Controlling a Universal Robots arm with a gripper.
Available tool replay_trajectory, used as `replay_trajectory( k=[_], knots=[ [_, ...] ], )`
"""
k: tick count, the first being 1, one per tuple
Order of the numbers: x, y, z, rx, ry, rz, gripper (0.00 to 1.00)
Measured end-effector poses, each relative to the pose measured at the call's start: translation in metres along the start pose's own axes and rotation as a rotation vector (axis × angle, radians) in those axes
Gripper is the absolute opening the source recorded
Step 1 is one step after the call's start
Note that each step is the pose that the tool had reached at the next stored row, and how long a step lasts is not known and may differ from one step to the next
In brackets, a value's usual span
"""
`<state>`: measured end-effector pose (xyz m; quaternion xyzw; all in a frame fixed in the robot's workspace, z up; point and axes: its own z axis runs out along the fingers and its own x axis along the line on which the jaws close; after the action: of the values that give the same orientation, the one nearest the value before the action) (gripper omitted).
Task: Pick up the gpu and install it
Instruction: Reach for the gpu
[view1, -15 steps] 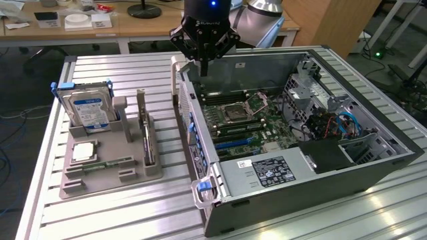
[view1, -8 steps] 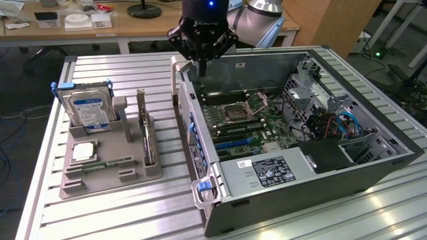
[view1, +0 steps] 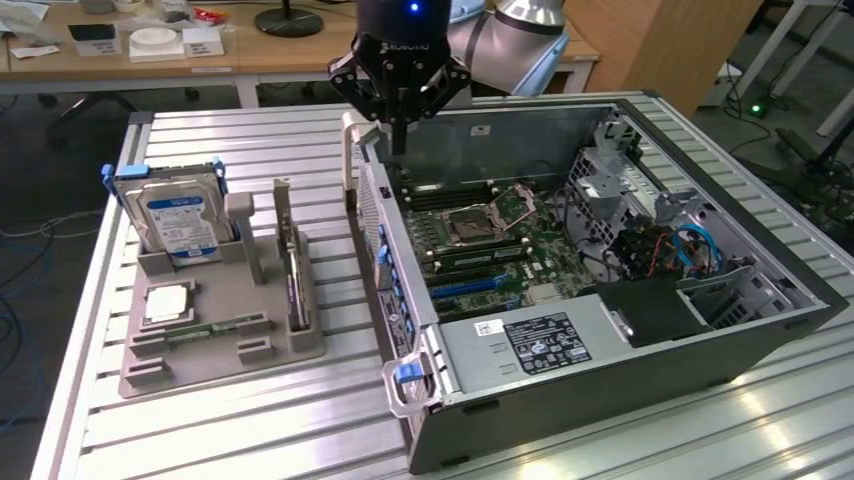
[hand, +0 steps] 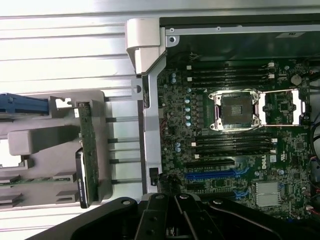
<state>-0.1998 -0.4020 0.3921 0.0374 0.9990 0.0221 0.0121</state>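
My gripper (view1: 396, 143), shut and empty, hangs over the case (view1: 627, 390) edge; the gpu (view1: 296, 280) stands on edge toward the exterior view's left, lengthwise along the case wall.

end effector (view1: 398, 138): closed, over case (view1: 641, 385) wall | gpu (view1: 296, 288): upright in holder (view1: 247, 292)

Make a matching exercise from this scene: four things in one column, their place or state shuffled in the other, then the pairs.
1. gpu
2. hard drive
3. gripper
4. CPU socket

A. inside the case, cover flipped open
B. over the case's edge, jaws shut
C. standing on edge in the grey holder, on its side nearer the case
D. upright in the grey holder, blue label, at the exterior view's left

Pairs: 1-C, 2-D, 3-B, 4-A
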Motion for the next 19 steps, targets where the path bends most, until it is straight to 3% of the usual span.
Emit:
replay_trajectory(
  k=[19],
  knots=[
    [0.014,-0.0023,0.0,0.0,0.0005,0.0,0.1]
  ],
)
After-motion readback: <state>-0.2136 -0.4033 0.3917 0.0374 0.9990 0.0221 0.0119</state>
